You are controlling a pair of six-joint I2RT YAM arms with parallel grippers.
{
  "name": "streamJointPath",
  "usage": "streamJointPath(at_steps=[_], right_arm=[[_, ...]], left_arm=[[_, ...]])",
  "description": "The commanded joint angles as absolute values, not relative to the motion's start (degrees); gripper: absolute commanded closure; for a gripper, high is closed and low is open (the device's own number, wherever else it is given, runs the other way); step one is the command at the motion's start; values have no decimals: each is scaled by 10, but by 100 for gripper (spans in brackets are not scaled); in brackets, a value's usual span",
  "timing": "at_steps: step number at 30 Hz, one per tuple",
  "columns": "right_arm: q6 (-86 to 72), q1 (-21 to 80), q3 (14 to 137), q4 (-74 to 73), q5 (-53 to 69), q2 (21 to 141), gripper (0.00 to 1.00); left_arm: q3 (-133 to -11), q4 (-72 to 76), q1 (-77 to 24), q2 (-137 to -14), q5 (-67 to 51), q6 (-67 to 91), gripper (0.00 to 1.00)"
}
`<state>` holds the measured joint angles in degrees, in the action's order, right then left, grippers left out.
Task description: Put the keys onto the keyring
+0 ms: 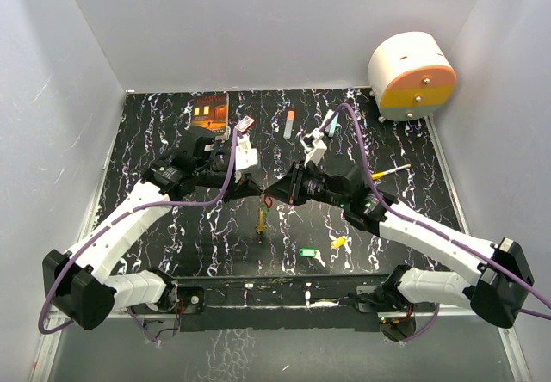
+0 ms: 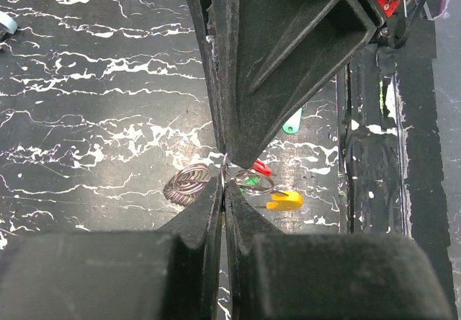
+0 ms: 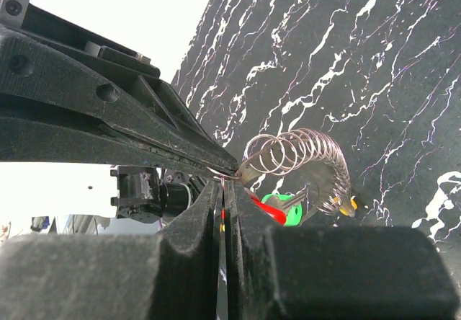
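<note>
Keyring (image 3: 295, 154) held off the table (image 1: 142, 128) at centre, pinched from both sides. The left gripper (image 2: 225, 187) and right gripper (image 3: 223, 190) meet tip to tip, each with jaws pressed together on the thin wire end of the loop. The silvery coil, open-wound and springy-looking, curves away from the pinch. A red key (image 3: 266, 210) and a green key (image 3: 292, 206) hang beneath it, apparently already threaded. On the tabletop below, a yellow key (image 1: 338, 243) and a second green key (image 1: 310, 253) lie loose, near each other and apart from the grippers.

Risks, judged from here: the wire is thin, smooth and round, so it could twist or slip between the flat black pads if either arm pulls off-axis. The coil looks elastic & may spring back, shedding the hanging keys off an open end. W/ both grippers occupied, neither is free to fetch the loose keys — releasing one leaves the loop on a single pinch, likely to swing. The loose keys have small glossy plastic heads on flat metal blades, lying flush on a hard, marbled black surface — awkward to get fingers under.

Grey marker (image 1: 288, 124) and small card (image 1: 244, 126) sit at the far side; a white-and-orange drum (image 1: 411, 77) is at the far right corner.
</note>
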<state>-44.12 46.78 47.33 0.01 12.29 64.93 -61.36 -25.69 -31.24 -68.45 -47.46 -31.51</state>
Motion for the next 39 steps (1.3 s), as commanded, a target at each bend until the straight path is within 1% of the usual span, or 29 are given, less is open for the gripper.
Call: streamJointPath(at_steps=[1, 19, 39], right_arm=[[-446, 466, 486, 32, 89, 627, 93], [-459, 465, 475, 29, 105, 623, 93], [-480, 466, 438, 19, 81, 585, 93]], left_arm=[[-614, -261, -316, -656, -521, -320, 100], [-624, -234, -318, -647, -569, -278, 100], [-617, -201, -319, -627, -590, -251, 100]])
